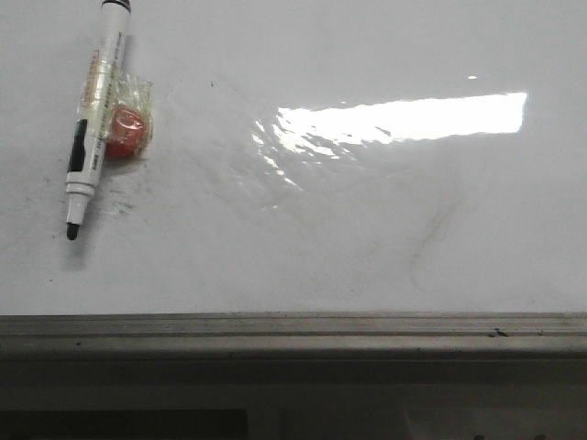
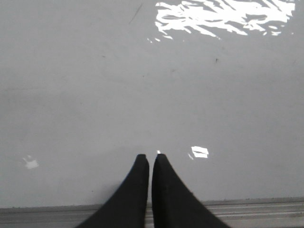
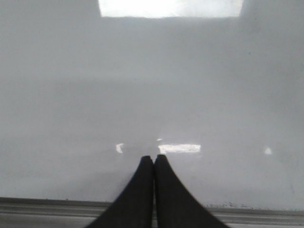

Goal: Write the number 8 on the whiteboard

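Note:
The whiteboard (image 1: 367,238) fills the front view, glossy white with a bright glare patch and a faint grey smudge curve at the right. No number 8 shows on it. A black-tipped white marker (image 1: 96,119) lies at the board's left, uncapped tip toward the near edge, with a red ball taped to its side (image 1: 126,128). Neither gripper appears in the front view. My left gripper (image 2: 151,156) is shut and empty over bare board. My right gripper (image 3: 154,157) is shut too, holding nothing, above the board near its frame.
The grey metal frame edge (image 1: 293,330) runs along the near side of the board and shows in both wrist views (image 2: 266,209) (image 3: 266,213). Small dark specks dot the board near the marker.

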### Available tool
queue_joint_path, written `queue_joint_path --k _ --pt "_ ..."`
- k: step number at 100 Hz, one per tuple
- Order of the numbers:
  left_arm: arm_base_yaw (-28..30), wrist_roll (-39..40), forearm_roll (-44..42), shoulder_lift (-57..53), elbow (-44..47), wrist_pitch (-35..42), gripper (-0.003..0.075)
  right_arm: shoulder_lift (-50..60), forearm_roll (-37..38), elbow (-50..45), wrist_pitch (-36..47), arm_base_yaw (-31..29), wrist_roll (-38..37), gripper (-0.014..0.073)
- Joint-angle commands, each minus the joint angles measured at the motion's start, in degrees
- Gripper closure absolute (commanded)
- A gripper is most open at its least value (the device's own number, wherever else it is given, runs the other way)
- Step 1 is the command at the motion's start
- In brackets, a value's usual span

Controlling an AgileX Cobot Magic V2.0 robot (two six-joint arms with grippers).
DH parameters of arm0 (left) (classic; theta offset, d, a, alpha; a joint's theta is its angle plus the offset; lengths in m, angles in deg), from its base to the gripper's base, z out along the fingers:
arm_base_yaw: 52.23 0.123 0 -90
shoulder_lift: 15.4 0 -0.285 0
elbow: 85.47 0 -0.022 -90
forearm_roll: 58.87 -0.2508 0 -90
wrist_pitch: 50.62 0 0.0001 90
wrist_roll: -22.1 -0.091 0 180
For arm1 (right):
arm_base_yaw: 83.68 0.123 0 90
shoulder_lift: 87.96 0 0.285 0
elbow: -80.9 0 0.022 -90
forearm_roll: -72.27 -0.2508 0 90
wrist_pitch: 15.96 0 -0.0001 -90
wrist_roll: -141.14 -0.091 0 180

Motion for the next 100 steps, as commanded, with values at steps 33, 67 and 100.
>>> queue_joint_path --k 33,67,100 --pt "0.4 0.3 2.5 -1.7 1.8 5.7 0.0741 1.3 0.0 -0.8 1.3 -0.4 0.2 0.0657" --pt "0.4 0.3 2.1 -1.7 1.8 11.5 0.0741 1.3 -0.4 -0.8 14.6 -0.4 -0.6 0.0657" --pt "0.4 0.3 1.3 -1.7 1.1 23.7 0.0741 1.3 -0.7 0.3 23.5 -0.2 -0.8 0.0657"
